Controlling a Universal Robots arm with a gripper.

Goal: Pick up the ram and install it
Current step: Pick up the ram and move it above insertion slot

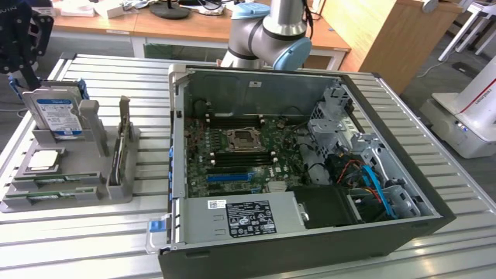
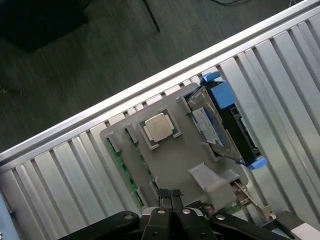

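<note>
Overhead, the gripper [image 2: 170,196] hung above a grey tray [image 2: 175,165], its fingers [image 2: 164,197] pressed together with nothing between them. The ram [image 2: 121,165], a slim green strip, lay flat in a slot along the tray's edge, off to one side of the fingertips and clear of them. Ahead of the fingers a square silver processor [image 2: 159,127] sat in its recess. Farther out on the other side, a hard drive [image 2: 207,125] leaned in its cradle. An open computer case [image 1: 310,174] stood toward the exterior view's right, well apart from the fingers, its motherboard [image 1: 240,157] exposed.
</note>
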